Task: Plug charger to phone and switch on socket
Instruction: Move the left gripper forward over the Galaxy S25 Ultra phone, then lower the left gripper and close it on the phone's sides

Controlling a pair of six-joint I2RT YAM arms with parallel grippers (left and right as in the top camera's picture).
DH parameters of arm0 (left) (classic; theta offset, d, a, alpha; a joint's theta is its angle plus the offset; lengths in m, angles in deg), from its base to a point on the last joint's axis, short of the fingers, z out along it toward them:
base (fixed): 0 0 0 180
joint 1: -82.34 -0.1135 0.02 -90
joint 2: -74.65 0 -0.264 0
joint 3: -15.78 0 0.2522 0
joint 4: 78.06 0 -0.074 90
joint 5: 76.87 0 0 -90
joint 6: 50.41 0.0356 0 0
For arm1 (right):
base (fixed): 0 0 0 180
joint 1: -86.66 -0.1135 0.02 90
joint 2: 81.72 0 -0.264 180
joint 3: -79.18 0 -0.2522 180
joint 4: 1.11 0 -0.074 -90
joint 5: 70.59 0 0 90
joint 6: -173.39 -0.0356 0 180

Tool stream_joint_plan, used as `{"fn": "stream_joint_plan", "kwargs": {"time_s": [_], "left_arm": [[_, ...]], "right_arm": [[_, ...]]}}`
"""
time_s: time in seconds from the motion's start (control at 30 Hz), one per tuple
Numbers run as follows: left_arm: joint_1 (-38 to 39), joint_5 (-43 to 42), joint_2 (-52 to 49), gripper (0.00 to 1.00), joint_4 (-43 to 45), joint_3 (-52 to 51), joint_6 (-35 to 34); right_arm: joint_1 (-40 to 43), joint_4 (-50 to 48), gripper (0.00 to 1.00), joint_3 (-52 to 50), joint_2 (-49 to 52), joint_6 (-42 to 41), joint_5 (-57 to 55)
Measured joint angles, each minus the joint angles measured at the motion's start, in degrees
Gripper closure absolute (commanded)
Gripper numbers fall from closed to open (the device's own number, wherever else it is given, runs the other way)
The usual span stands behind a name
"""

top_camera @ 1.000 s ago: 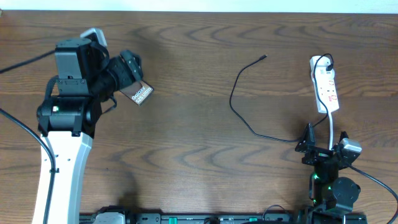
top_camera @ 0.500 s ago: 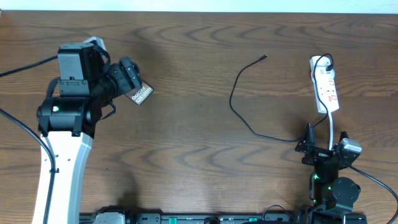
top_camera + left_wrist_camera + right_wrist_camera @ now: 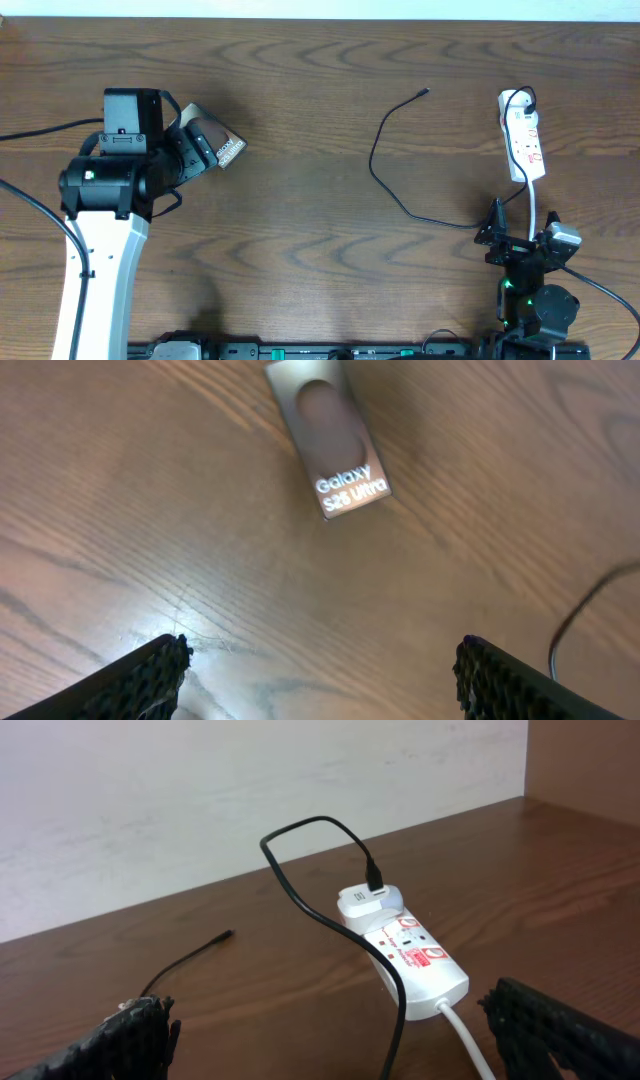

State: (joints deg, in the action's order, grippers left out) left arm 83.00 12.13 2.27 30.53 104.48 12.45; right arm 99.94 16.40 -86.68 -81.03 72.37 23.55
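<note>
The phone (image 3: 224, 149) lies flat on the table at the left; the left wrist view shows its silver-grey face, brownish oval and "Galaxy S25 Ultra" lettering (image 3: 330, 450). My left gripper (image 3: 196, 147) is open and empty, just left of the phone, its fingers (image 3: 320, 665) wide apart short of it. The charger cable (image 3: 378, 150) curves across the table, its tip (image 3: 425, 92) lying loose. The white socket strip (image 3: 525, 140) is at the far right. My right gripper (image 3: 520, 232) is open below it. In the right wrist view the cable (image 3: 300, 900) runs between the fingers (image 3: 330, 1020) towards the strip (image 3: 415, 960).
A white adapter (image 3: 365, 902) sits plugged in at the strip's far end, with the black cable coming out of it. The strip's white cord (image 3: 534, 205) runs down towards my right arm. A pale wall (image 3: 200, 800) lies beyond the table's far edge.
My left gripper has drawn back off the phone, which now shows more. The phone, cable, strip and right arm have not moved.
</note>
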Motion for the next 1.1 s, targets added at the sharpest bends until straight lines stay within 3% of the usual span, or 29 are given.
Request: {"fn": "stream_joint_plan", "kwargs": {"time_s": [0.5, 0.77, 0.8, 0.83, 0.87, 1.1], "left_arm": [[0.0, 2.86, -4.79, 0.13, 2.8, 0.0, -17.97], [0.0, 3.15, -12.5, 0.13, 2.1, 4.02, -21.51], [0.0, 3.26, -13.68, 0.21, 1.86, 5.4, -21.73], [0.0, 3.28, -14.71, 0.21, 1.38, 6.73, -21.84], [0.0, 3.34, -15.98, 0.02, 0.81, 8.46, -21.97], [0.04, 3.52, -20.98, 0.02, 0.26, 15.3, -22.36]], "right_arm": [[0.0, 0.0, 0.01, 0.0, 0.0, 0.0, 0.0], [0.0, 0.02, 0.01, 0.0, 0.0, 0.0, 0.02], [0.0, 0.02, 0.01, 0.0, 0.0, 0.0, 0.0], [0.0, 0.02, 0.01, 0.0, 0.0, 0.0, 0.0], [0.0, 0.02, 0.01, 0.0, 0.0, 0.0, 0.0], [0.0, 0.02, 0.01, 0.0, 0.0, 0.0, 0.0]]}}
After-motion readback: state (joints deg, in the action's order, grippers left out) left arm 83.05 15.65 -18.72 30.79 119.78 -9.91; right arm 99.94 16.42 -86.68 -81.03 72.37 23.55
